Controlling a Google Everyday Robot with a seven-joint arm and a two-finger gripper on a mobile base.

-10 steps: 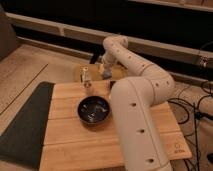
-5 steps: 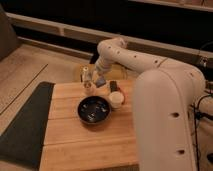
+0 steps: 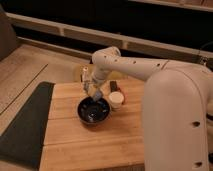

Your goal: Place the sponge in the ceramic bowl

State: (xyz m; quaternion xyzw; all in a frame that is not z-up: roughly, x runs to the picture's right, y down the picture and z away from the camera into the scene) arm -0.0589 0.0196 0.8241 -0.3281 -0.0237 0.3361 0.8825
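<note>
The ceramic bowl (image 3: pixel 93 111), round, dark and glossy, sits in the middle of the wooden table (image 3: pixel 85 147). My arm reaches in from the right and bends down to the gripper (image 3: pixel 94 91), which hangs just above the bowl's far rim. A small blue block, the sponge (image 3: pixel 98 94), shows at the fingertips, and the gripper is shut on it. The sponge sits over the bowl's back edge, above its inside.
A small white cup (image 3: pixel 116 99) stands right of the bowl, almost touching it. A small dark block (image 3: pixel 114 86) lies behind the cup. A dark mat (image 3: pixel 25 125) covers the floor left of the table. My large white body fills the right side.
The gripper has come forward from the back of the table to the bowl's far rim, carrying the sponge.
</note>
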